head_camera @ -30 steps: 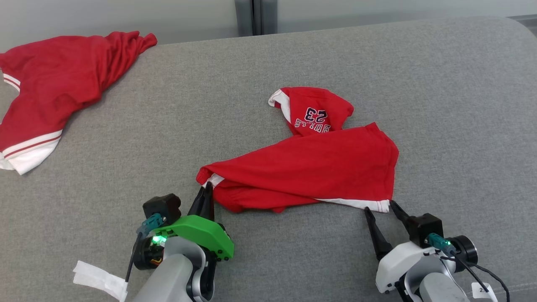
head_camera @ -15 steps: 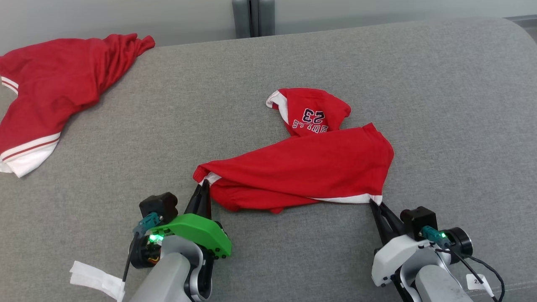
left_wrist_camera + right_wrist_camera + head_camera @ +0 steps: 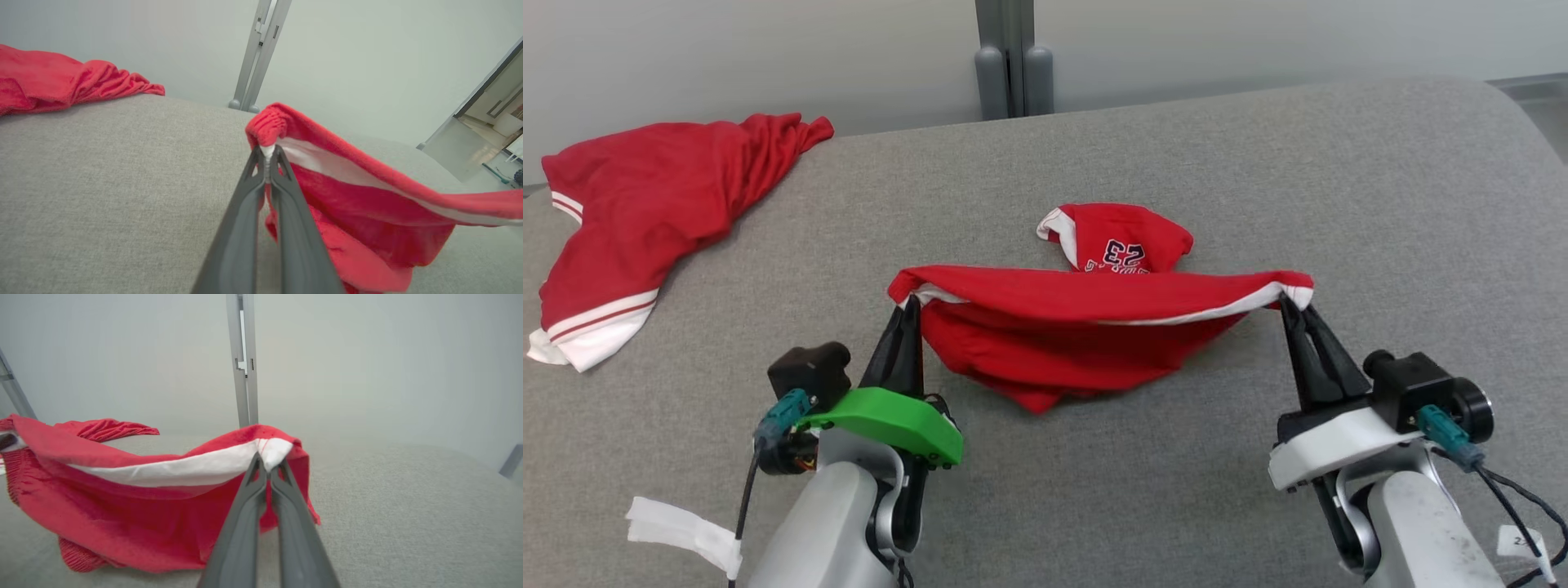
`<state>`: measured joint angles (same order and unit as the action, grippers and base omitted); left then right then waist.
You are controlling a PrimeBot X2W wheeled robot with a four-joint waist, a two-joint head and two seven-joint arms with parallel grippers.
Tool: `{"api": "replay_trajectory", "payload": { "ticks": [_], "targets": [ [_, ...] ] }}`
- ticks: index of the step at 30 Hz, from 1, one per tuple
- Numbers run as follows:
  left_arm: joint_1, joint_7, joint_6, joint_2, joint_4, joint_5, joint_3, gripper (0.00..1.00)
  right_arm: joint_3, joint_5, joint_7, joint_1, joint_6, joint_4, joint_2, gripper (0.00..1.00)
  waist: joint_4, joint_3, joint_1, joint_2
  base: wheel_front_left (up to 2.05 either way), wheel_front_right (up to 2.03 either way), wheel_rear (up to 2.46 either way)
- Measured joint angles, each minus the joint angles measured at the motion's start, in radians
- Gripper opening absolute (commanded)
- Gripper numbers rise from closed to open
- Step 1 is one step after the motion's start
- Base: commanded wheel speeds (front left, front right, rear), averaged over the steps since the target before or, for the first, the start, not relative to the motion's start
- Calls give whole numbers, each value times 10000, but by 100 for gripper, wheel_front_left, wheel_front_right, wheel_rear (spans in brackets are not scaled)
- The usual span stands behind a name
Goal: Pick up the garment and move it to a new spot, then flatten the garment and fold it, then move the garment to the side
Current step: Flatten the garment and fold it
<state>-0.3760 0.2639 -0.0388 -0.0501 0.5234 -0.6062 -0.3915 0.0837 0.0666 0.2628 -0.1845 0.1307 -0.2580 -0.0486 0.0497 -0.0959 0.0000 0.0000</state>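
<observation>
Corners of the red garment [image 3: 1086, 327] are pinched one in each hand, which is why it hangs as a shallow sling instead of lying in a heap. The left hand [image 3: 908, 306] has its two dark fingers pressed together on the white-trimmed corner at the garment's left end. The left wrist view shows white cloth squeezed between the tips with no gap. The right hand [image 3: 1288, 304] is closed the same way on the white band at the right end.

Both hands are held above the grey fabric-covered counter [image 3: 1339, 180] and set well apart, so the upper edge runs nearly taut between them. The middle sags, and judging by the right wrist view its lowest fold rests on or brushes the counter. Behind that edge a bunched part bearing the printed number 23 [image 3: 1125, 251] appears to lie on the counter. The garment is therefore only partly off the surface, near the counter's centre.

I judge this to be the pick-up for carrying it to a new spot. Gripping two ends spreads the cloth, which should make laying it flat easier. The trailing part may drag or fold under on the way, so more height looks needed. A second red garment [image 3: 645, 196] lies at the far left, well apart, and a white strip [image 3: 678, 531] shows beside the left forearm.
</observation>
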Motion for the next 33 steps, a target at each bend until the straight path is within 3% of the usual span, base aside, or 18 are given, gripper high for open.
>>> {"api": "replay_trajectory", "payload": {
  "ticks": [9, 16, 23, 28, 31, 33],
  "targets": [
    [188, -63, 481, -443, -2458, 556, 456, 0, -610, -134, -2, 378, 0, 2811, -109, 0, 161, 843, 0, 0, 0, 0, 0],
    [-113, -1189, 617, -1160, -5662, 431, 543, 0, -800, -178, -575, 243, 0, 5574, -805, 0, 379, 1288, 0, 0, 0, 0, 0],
    [-679, -2631, 472, -1655, -8113, 284, 550, 0, -1312, -134, -1335, 130, 0, 7553, -932, 0, 522, 1229, 0, 0, 0, 0, 0],
    [-998, -3588, 393, -1856, -7883, 13, 437, 0, -1110, 658, -1833, -2, 0, 7177, -884, 0, 547, 890, 0, 0, 0, 0, 0],
    [-1715, -3906, 439, -1929, -6890, -111, 591, 0, -535, 1093, -2000, -912, 0, 5751, -1436, 0, 581, 515, 0, 0, 0, 0, 0],
    [-2457, -4040, 525, -1958, -5981, -151, 683, 0, -253, 1918, -2006, -1920, 0, 4642, -1350, 0, 619, 200, 0, 0, 0, 0, 0]
  ]
}}
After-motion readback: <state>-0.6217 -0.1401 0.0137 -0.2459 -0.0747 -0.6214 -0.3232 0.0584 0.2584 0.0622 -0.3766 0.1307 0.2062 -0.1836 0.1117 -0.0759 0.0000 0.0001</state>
